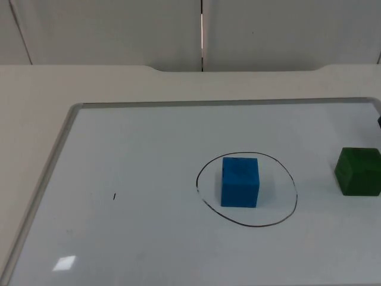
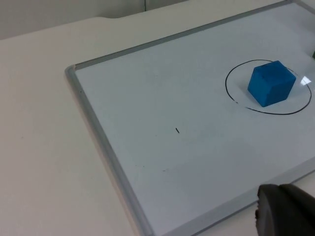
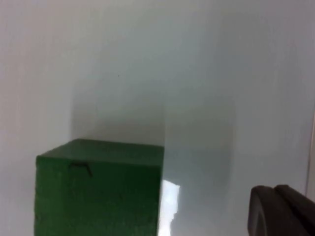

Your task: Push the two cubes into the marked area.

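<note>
Whiteboard (image 1: 149, 238): lay flat on the table (image 1: 36, 101), grey-framed, carrying one short dark tick (image 1: 114, 196) left of centre and a patch of glare (image 1: 63, 262) near its front edge. Nothing lay between the two cubes.

Circle (image 1: 294, 189): a thin black hand-drawn ring on the board, right of centre.

Blue cube (image 1: 240, 181): a matte, plain block that sat inside the circle, clear of the line on every side.

Green cube (image 1: 358, 171): dark green, with a small dark mark on its upper face in the right wrist view; stood on the board outside the circle, well to its right, near the board's right edge.

Left gripper: one black fingertip (image 2: 285, 211) showed over the board's near edge, well apart from the blue cube; whether it was open or closed could not be told.

Right gripper: one black fingertip (image 3: 283, 211) showed just beside the green cube, not touching it; opening could not be told.

Surroundings: cream table, grey partition wall (image 1: 119, 30) behind.
</note>
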### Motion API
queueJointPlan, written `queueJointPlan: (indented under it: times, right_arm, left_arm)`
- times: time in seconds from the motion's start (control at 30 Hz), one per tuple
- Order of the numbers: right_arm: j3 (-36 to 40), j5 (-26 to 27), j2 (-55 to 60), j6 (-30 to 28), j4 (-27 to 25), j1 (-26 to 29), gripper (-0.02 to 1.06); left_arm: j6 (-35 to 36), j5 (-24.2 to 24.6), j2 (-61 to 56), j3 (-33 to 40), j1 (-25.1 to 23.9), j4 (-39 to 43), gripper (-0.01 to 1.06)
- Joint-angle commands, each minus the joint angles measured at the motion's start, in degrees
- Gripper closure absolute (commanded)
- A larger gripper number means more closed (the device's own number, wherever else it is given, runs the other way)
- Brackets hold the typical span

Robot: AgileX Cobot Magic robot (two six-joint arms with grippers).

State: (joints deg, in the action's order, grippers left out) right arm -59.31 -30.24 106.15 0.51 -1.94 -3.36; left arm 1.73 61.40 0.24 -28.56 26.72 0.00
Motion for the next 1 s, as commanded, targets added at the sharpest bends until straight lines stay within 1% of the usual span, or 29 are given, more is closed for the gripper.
queueJointPlan:
  times: [0.0, 0.27, 0.4, 0.47, 0.53, 0.67, 0.77, 0.97]
  right_arm:
    - [-0.22, -0.33, -0.02, 0.05, -0.34, 0.13, 1.04]
    - [-0.22, 0.0, -0.02, 0.05, -0.34, -0.01, 1.04]
    - [-0.22, -0.49, -0.02, 0.05, -0.34, -1.84, 1.04]
    - [-0.22, -0.37, -0.02, 0.05, 0.6, -3.83, 1.04]
    - [-0.22, -0.13, -0.02, 0.05, 0.7, -4.73, 1.04]
    - [-0.22, -1.2, -0.02, 0.05, 0.7, -4.7, 1.04]
    - [0.18, -2.11, 0.12, 0.05, 1.94, -4.7, 1.04]
    - [0.59, -1.32, 2.64, 0.05, 1.54, -4.7, 1.04]
  left_arm:
    - [-0.01, 0.22, -0.24, 0.25, -0.16, 0.45, 1.05]
    - [-0.01, 0.22, -0.24, 0.25, -0.16, 0.45, 1.05]
    - [-0.01, 0.22, -0.24, 0.25, -0.16, 0.45, 1.05]
    - [-0.01, 0.22, -0.24, 0.25, -0.16, 0.45, 1.05]
    - [-0.01, 0.22, -0.24, 0.25, -0.16, 0.45, 1.05]
    - [-0.01, 0.22, -0.24, 0.25, -0.16, 0.45, 1.05]
    - [-0.01, 0.22, -0.24, 0.25, -0.16, 0.45, 1.05]
    - [-0.01, 0.22, -0.24, 0.25, -0.16, 0.45, 1.05]
